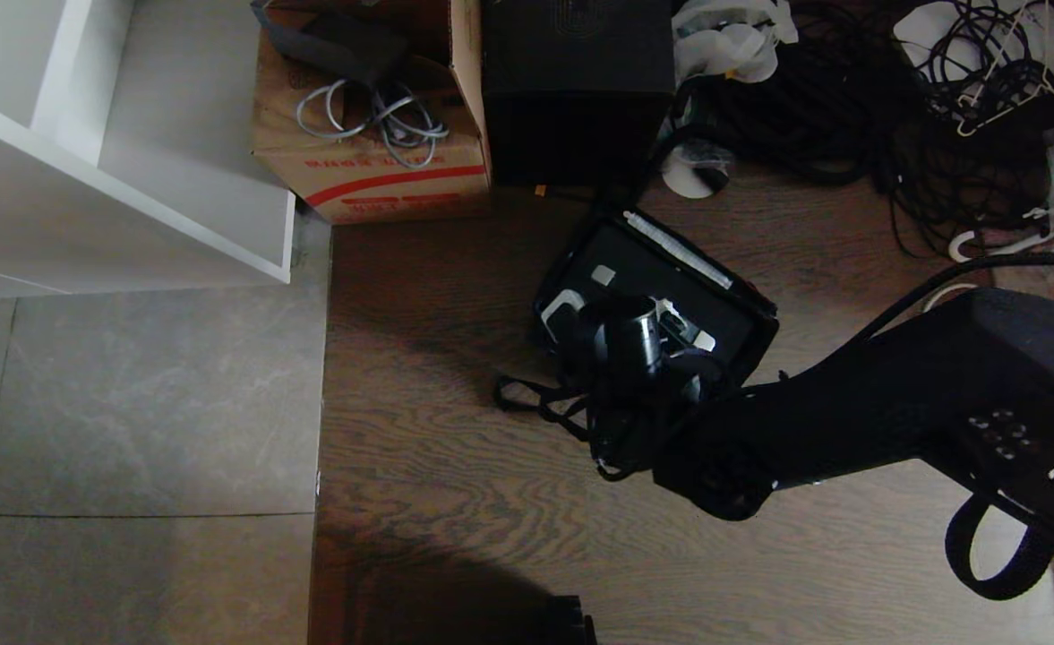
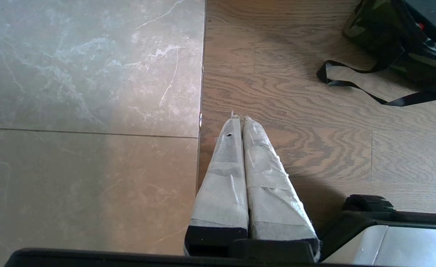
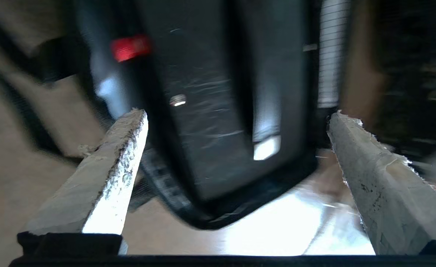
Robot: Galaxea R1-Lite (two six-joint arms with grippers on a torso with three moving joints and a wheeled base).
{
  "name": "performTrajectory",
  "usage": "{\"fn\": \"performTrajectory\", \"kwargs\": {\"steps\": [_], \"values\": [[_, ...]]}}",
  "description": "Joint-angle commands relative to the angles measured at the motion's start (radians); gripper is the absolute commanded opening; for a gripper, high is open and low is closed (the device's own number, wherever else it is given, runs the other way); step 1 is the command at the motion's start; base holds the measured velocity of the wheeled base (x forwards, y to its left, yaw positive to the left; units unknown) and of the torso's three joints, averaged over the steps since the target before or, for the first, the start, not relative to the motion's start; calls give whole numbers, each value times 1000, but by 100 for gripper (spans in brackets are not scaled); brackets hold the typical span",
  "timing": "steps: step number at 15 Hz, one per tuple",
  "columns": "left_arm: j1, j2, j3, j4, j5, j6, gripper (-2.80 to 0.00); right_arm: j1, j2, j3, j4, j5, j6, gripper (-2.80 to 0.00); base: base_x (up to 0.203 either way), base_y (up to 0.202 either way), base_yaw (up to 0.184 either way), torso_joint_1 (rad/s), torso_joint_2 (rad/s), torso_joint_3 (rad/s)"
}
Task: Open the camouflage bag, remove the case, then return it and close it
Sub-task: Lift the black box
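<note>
While the left gripper (image 2: 240, 122) hangs parked low over the seam between the grey tiles (image 2: 88, 111) and the wood floor (image 2: 314, 148), its 2 taped fingers pressed together and holding nothing, the right arm reaches in from the right across the floor toward the bag (image 1: 741, 358). The bag sits on the wood floor near the middle of the head view, in front of a black box (image 1: 576, 90) and a cardboard box (image 1: 374, 170), with its black strap (image 1: 535, 399) trailing loose on the boards toward the robot. In its open top lies the case (image 1: 661, 278), dark with a pale strip along its far edge. The right gripper (image 3: 236, 122) hovers just above the case, its fingers (image 3: 117, 155) spread wide to either side and pinching nothing; whether they touch the bag I cannot tell, as that view is blurred. A small red patch (image 3: 130, 47) shows on the case. Tangled cables (image 1: 849, 116) lie well behind the bag.
</note>
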Motion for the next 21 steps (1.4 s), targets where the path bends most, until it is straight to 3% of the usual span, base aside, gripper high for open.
{"fn": "performTrajectory", "kwargs": {"steps": [1,3,5,6,7,8,9,10,11,13,15,16,19,20,21], "values": [[1,0,0,-1,0,-1,-280,-18,-77,-45,353,158,230,0,0,0,0,0,0,0],[1,0,0,-1,0,-1,-280,-30,-169,-97,654,587,524,0,0,0,0,0,0,0],[1,0,0,-1,0,-1,-280,-42,-303,-129,852,992,839,0,0,0,0,0,0,0],[1,0,0,-1,0,-1,-280,-45,-358,-117,902,1139,956,0,0,0,0,0,0,0],[1,0,0,-1,0,-1,-280,-47,-394,-76,922,1250,1011,0,0,0,0,0,0,0],[1,0,0,-1,0,-1,-280,-49,-408,-32,885,1300,1034,0,0,0,0,0,0,0],[1,0,0,-1,0,-1,-280,-49,-408,-17,798,1290,1040,0,0,0,0,0,0,0],[1,0,0,-1,0,-1,-280,-50,-399,-9,726,1217,1021,0,0,0,0,0,0,0],[1,0,0,-1,0,-1,-280,-51,-377,-6,688,1118,939,0,0,0,0,0,0,0],[1,0,0,-1,0,-1,-280,-51,-326,11,676,839,683,0,0,0,0,0,0,0],[1,0,0,-1,0,-1,-280,-47,-280,37,654,653,439,0,0,0,0,0,0,0],[1,0,0,-1,0,-1,-280,-38,-263,46,620,558,358,0,0,0,0,0,0,0],[1,0,0,-1,0,-1,-280,-9,-223,70,548,262,225,0,0,0,0,0,0,0],[1,0,0,-1,0,-1,-280,9,-198,85,488,182,200,0,0,0,0,0,0,0],[1,0,0,-1,0,-1,-280,24,-165,88,439,153,183,0,0,0,0,0,0,0]]}}
